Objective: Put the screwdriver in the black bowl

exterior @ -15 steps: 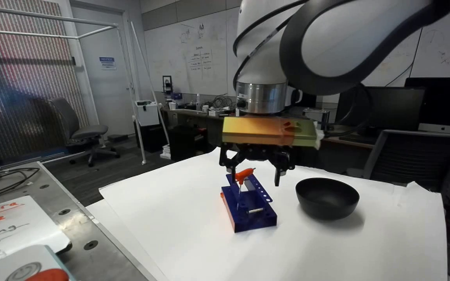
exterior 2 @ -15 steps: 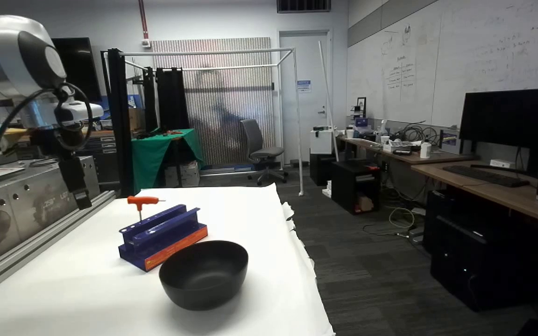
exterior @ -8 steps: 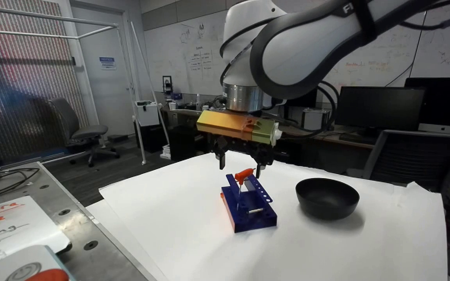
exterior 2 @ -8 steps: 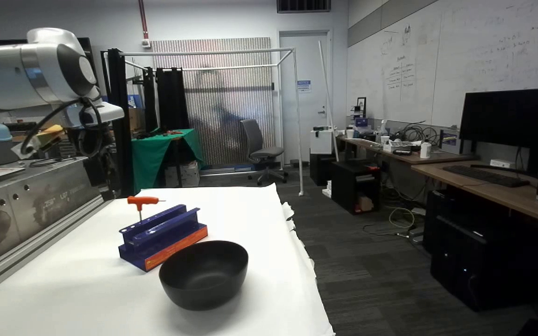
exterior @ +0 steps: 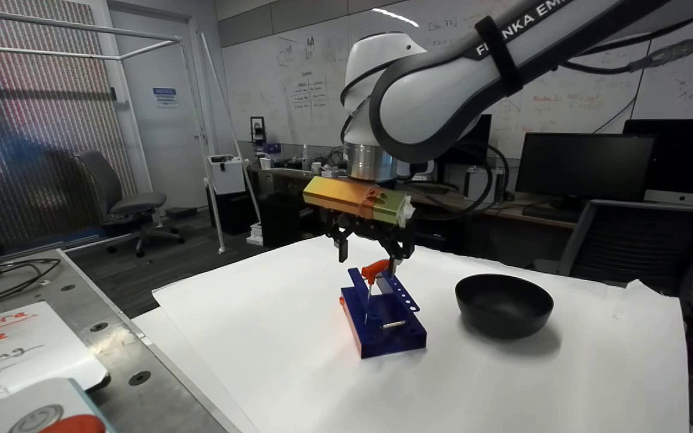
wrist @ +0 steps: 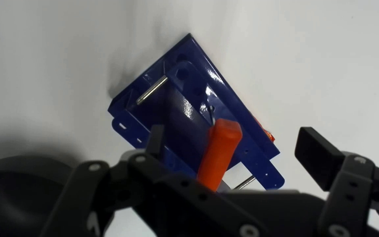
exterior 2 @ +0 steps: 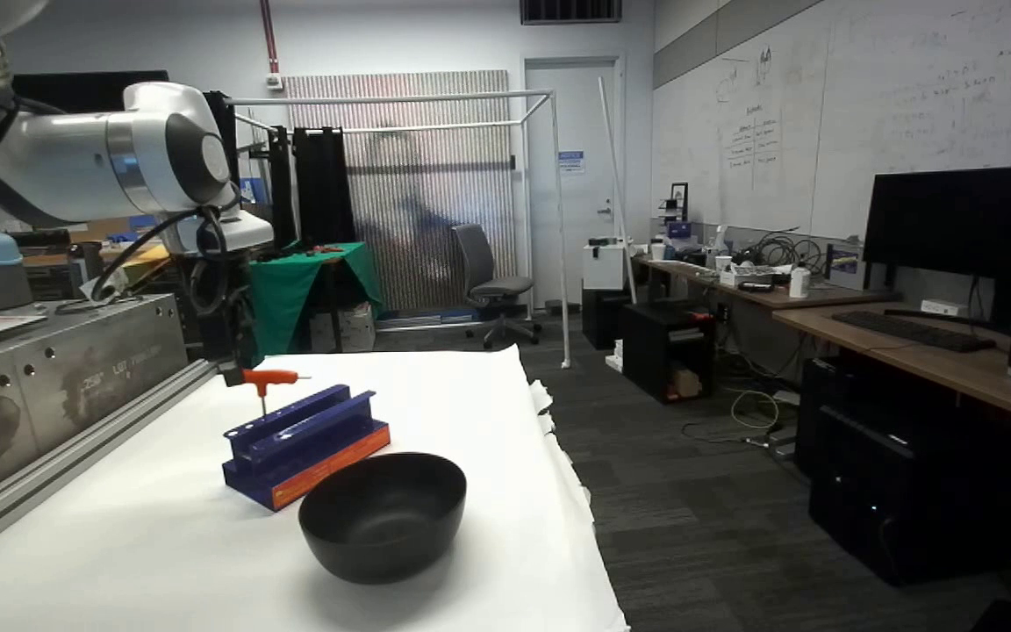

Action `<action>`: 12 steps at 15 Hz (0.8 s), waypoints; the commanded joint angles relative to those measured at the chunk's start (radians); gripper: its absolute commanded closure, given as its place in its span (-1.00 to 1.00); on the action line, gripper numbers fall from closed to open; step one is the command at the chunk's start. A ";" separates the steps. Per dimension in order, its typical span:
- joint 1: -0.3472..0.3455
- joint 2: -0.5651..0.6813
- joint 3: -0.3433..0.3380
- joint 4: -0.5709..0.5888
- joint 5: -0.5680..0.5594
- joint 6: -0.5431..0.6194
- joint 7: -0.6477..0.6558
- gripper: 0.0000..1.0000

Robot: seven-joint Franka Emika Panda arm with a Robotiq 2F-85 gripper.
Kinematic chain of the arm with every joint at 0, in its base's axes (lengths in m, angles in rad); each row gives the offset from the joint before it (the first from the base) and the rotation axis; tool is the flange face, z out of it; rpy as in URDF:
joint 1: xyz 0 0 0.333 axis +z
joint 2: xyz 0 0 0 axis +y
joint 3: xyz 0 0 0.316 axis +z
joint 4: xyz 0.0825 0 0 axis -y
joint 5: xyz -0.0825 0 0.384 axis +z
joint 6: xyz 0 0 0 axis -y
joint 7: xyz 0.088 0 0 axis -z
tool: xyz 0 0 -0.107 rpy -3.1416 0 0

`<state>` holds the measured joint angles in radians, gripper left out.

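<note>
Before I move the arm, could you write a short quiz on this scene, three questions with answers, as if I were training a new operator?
1. True or false: the screwdriver is standing in the blue rack.
2. Pick one. The gripper is: A) shut on the screwdriver; B) open, fingertips spread apart; C) shut with nothing held.
3. Fill in: in the wrist view, the black bowl shows in the lower ____ corner of the picture.

Key: 1. True. 2. B. 3. Left.
</note>
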<state>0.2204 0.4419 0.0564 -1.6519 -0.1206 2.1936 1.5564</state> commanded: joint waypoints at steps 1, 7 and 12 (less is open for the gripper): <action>0.007 0.045 -0.012 0.061 0.034 -0.021 -0.003 -0.48; 0.019 0.045 -0.025 0.063 0.017 -0.024 0.003 0.26; 0.018 0.030 -0.026 0.049 0.015 -0.030 -0.005 0.83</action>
<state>0.2238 0.4805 0.0470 -1.6198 -0.1078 2.1868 1.5563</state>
